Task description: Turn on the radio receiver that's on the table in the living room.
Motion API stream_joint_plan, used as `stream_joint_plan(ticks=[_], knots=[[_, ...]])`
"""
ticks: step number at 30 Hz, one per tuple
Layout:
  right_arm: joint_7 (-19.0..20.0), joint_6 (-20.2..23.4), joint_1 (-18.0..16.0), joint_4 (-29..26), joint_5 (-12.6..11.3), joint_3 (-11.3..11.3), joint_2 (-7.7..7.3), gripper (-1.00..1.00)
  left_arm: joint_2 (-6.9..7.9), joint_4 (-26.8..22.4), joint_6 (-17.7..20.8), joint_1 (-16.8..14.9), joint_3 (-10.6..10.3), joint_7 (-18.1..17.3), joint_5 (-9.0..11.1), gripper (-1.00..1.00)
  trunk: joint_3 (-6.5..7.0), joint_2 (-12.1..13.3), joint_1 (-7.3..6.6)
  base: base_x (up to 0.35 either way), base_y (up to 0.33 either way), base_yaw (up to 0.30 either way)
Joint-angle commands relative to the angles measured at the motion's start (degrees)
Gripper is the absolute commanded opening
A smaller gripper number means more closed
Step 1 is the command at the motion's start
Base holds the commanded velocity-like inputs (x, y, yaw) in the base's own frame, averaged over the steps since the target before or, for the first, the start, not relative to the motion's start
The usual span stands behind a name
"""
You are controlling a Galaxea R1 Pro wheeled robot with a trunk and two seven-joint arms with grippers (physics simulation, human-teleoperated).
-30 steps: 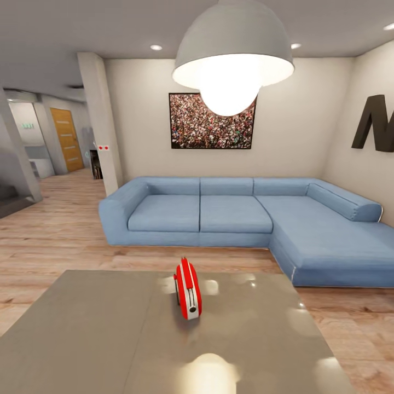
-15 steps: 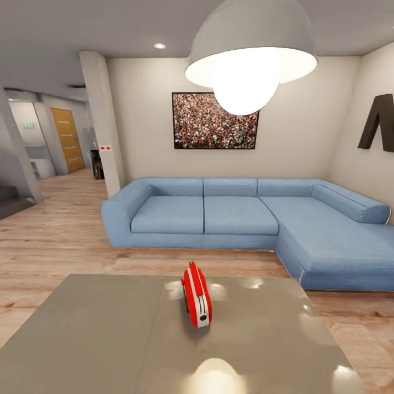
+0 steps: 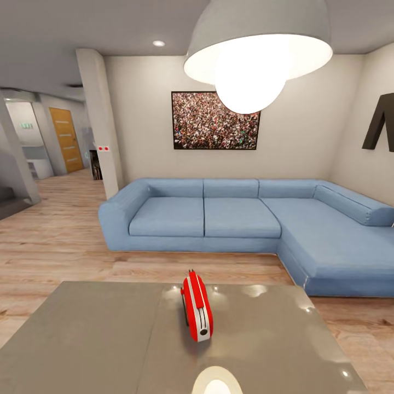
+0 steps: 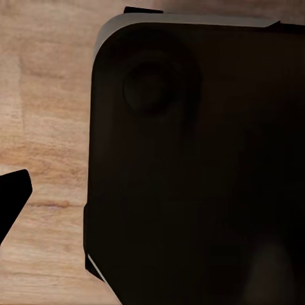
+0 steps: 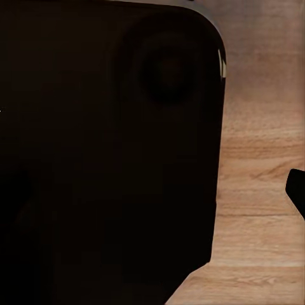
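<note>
The red radio receiver [image 3: 197,307] stands upright on the table [image 3: 98,339], near the middle of its far half. Its white-striped narrow edge faces me, and the dial face is turned away from view. The glossy grey-brown top has a seam running just left of the radio. In the left wrist view a black sliver of a fingertip [image 4: 9,197] hangs over the wood floor beside a dark robot body panel [image 4: 203,165]. The right wrist view has a similar fingertip [image 5: 296,190] by a dark panel [image 5: 108,146]. How the jaws stand is not visible.
Behind the table, a blue L-shaped sofa [image 3: 241,219] runs along the wall under a framed crowd photo [image 3: 214,121]. A big pendant lamp [image 3: 254,49] hangs above the table. A pillar [image 3: 101,126] and a hallway with a wooden door [image 3: 65,139] lie to the left.
The whole head view has shifted as the camera moved closer to the table. The lamp looks bigger and the radio sits lower in the picture. The radio itself has not moved on the table.
</note>
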Motion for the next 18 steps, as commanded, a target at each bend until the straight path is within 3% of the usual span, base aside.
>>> stream_joint_plan(ticks=[1,18], knots=[[0.00,0.00,0.00,0.00,0.00,0.00,-0.01,1.00,0.00,0.00,0.01,0.00,0.00,-0.03,0.00,1.00,0.00,0.00,0.00,0.012,0.000,0.000],[-0.08,0.00,0.00,0.00,0.00,0.00,-0.04,1.00,0.00,0.00,-0.04,0.00,0.00,-0.15,-0.02,1.00,0.00,0.00,0.00,0.001,0.000,0.000]])
